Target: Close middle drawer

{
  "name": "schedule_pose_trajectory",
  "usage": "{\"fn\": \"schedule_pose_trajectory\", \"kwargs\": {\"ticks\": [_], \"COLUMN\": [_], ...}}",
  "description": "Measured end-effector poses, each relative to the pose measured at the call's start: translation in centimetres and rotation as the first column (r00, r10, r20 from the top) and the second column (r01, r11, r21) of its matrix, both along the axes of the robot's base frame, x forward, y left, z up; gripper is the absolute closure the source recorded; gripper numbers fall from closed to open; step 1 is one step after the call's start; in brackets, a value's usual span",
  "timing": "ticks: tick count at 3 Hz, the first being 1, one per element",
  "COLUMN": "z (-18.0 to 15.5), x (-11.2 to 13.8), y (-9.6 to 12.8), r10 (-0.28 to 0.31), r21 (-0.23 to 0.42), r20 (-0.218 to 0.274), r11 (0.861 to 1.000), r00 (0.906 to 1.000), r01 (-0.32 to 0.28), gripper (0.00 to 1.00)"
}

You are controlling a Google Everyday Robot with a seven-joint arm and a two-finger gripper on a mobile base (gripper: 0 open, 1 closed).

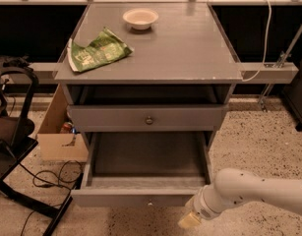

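End effector (191, 220) sits low at the right front corner of the middle drawer (140, 198), whose pulled-out front juts over the floor. Open speckled floor (249, 146) lies to the right. The left is crowded: black chair (10, 132), cardboard box (59, 146) beside the bench (190, 48).

hand (189, 221) before middle drawer (135, 197), rightward

Cream pincer (190, 220) beside front of grey middle drawer (145, 171)
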State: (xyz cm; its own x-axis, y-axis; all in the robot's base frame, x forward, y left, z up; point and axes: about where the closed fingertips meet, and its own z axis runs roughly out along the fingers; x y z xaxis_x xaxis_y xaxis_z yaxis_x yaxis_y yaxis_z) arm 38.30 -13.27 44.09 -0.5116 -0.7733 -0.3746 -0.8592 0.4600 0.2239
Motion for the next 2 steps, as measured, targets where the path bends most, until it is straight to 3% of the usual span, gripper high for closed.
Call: {"fn": "schedule_pose_trajectory", "kwargs": {"ticks": [1, 2], "z": [-3.13, -3.74], "x": [-0.31, -0.5], "y": [0.43, 0.6], "r10": [-0.032, -0.036], "r21": [0.036, 0.043], "r20": [-0.009, -0.015], "r11": [0.999, 0.998], "r00": [0.9994, 0.9992], "r01": [0.033, 0.037], "gripper": [0.65, 0.88]}}
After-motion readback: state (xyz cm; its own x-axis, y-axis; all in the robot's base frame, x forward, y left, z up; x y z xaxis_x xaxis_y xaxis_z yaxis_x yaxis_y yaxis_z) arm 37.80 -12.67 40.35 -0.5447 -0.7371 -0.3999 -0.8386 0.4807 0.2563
